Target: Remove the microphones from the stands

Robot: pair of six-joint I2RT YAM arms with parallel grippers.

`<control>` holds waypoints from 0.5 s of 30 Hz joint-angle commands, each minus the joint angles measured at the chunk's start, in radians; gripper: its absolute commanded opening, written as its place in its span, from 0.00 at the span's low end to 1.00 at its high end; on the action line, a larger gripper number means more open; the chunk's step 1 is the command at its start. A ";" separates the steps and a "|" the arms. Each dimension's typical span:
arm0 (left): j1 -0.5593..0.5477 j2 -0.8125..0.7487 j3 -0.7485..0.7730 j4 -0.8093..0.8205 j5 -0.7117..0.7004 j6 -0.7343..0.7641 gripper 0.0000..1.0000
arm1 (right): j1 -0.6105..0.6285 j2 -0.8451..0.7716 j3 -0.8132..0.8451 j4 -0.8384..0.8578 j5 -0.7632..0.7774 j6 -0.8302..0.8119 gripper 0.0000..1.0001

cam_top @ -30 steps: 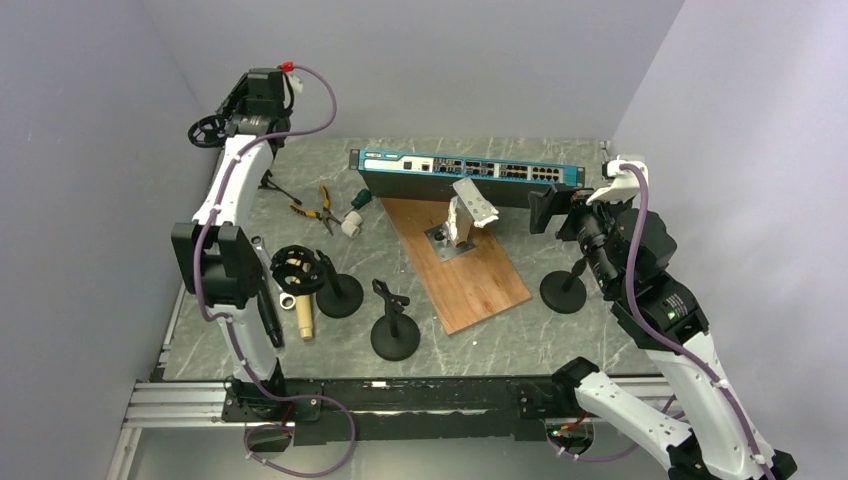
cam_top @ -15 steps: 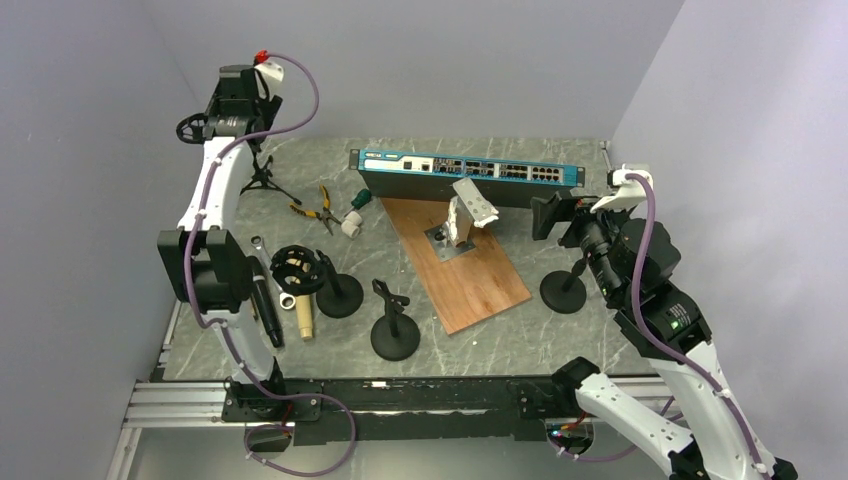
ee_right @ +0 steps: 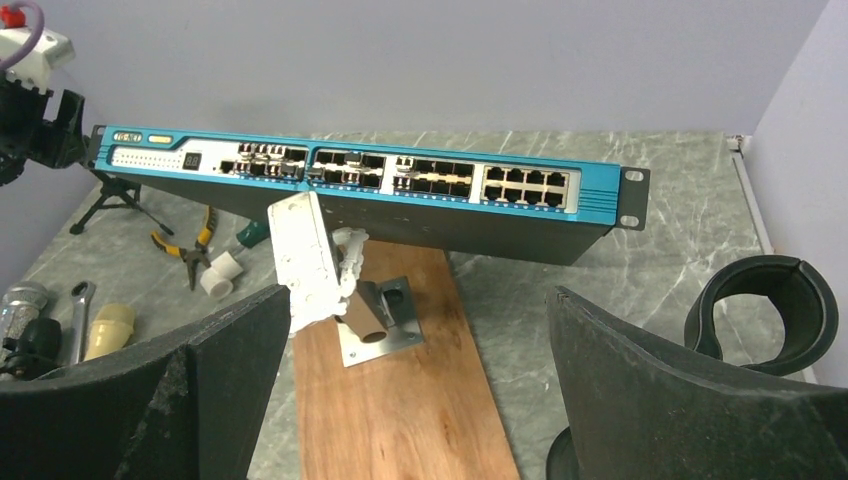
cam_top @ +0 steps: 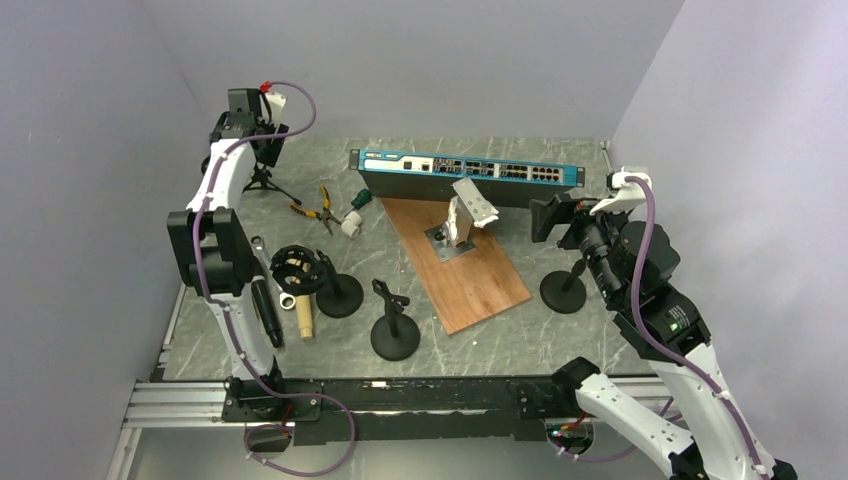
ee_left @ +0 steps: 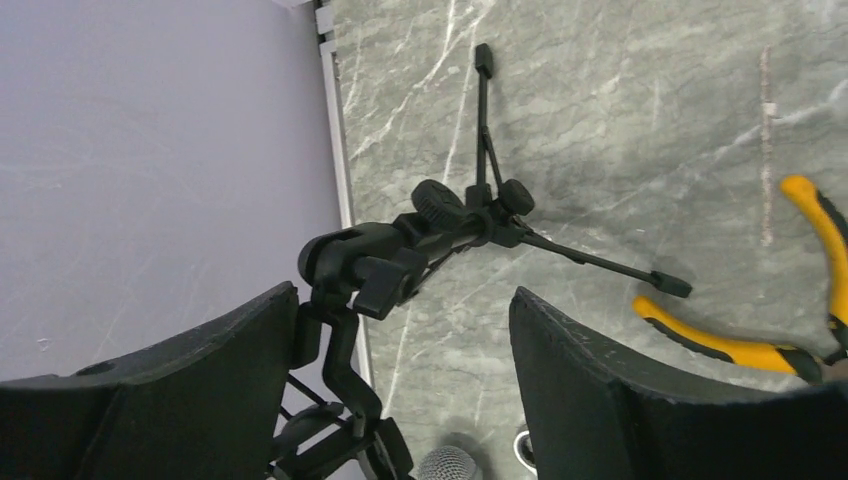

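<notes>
- Left claw (ee_left: pixel 405 300) hung open above the far left corner of the worktop (cam_top: pixel 520 340), fingers spread wide and gripping nothing.
- Right below it stood a small black tripod stand (ee_left: pixel 480 205), its legs splayed on the marble and its clip tilted toward the wall.
- Yellow-handled pliers (ee_left: pixel 815 215) lay just to the right of that stand.
- I saw the microphone (cam_top: pixel 266 315) near the left edge of the worktop, close beside my left arm's lower link and well apart from the claw. Its grey mesh head showed at the bottom edge of my left wrist view. Whether a clip held it, I could not tell.
- A wrench (cam_top: pixel 258 245) and a cream cylinder (cam_top: pixel 303 320) lay next to it.
- My right claw (ee_right: pixel 420 300) was open too and held nothing. It was raised over the right side and faced the blue network switch (ee_right: pixel 400 185).
- Before the switch, a white box (ee_right: pixel 310 260) sat on a metal bracket on the wooden board (ee_right: pixel 400 420).
- A round-base stand (cam_top: pixel 563 290) stood just below that claw.
- Two more stood near the front: a shock-mount stand (cam_top: pixel 340 298) and a clip stand (cam_top: pixel 394 330).
</notes>
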 commanded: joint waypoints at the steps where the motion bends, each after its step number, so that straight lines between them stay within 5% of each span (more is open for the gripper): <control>1: 0.003 -0.046 0.052 -0.149 0.061 -0.091 0.82 | 0.004 0.017 0.009 0.049 -0.008 -0.009 1.00; 8: 0.002 -0.211 0.257 -0.171 0.223 -0.202 0.95 | 0.004 0.044 0.034 0.065 0.004 -0.027 1.00; 15: 0.001 -0.557 0.017 0.092 0.542 -0.387 0.99 | 0.003 0.076 0.074 0.070 0.015 -0.046 1.00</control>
